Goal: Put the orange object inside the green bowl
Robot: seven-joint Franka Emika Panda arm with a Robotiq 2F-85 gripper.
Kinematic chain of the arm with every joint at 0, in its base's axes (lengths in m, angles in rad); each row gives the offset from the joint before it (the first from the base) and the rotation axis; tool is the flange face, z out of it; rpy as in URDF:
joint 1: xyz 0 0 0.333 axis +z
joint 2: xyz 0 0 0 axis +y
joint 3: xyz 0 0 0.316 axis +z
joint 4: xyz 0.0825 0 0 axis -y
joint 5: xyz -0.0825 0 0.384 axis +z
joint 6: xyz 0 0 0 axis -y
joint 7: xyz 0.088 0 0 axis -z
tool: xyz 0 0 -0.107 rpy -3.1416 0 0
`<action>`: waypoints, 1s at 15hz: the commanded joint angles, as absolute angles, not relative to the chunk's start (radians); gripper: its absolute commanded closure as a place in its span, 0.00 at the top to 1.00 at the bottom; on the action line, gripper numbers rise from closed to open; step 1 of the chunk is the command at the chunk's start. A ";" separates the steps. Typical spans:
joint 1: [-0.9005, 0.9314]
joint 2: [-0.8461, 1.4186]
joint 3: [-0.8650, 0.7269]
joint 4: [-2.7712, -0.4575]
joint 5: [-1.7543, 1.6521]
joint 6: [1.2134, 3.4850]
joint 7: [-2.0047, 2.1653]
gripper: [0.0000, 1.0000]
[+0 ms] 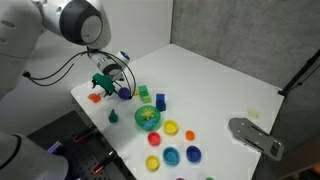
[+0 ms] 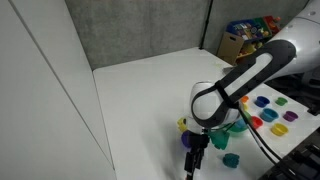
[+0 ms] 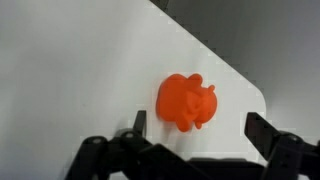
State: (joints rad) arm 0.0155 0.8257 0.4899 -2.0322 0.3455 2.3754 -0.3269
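Observation:
The orange object (image 3: 188, 102) is a small lumpy orange-red piece that stands on the white table near its corner. In the wrist view it lies between my two open fingers, just ahead of the fingertips, and touches neither. My gripper (image 3: 195, 130) is open and empty. In an exterior view the gripper (image 1: 101, 88) hangs just above the orange object (image 1: 95, 97) at the table's near corner. The green bowl (image 1: 148, 118) sits further in on the table, apart from the gripper. In the opposite exterior view my gripper (image 2: 195, 160) points down and hides the orange object.
A purple toy (image 1: 124, 93), a small green cube (image 1: 143, 93) and a dark-green cone (image 1: 114, 116) stand between gripper and bowl. Several coloured caps (image 1: 171, 127) lie beyond the bowl. A grey metal piece (image 1: 255, 135) lies further off. The table edge (image 1: 85, 103) is close to the orange object.

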 commanded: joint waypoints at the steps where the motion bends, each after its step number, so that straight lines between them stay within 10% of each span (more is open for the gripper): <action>1: 0.026 0.876 0.481 -1.999 0.359 2.356 -0.367 1.00; 9: 0.069 0.940 0.488 -1.960 0.338 2.386 -0.382 1.00; 10: 0.078 0.941 0.486 -1.956 0.336 2.390 -0.379 0.75; 15: 0.093 0.935 0.483 -1.951 0.335 2.389 -0.372 0.40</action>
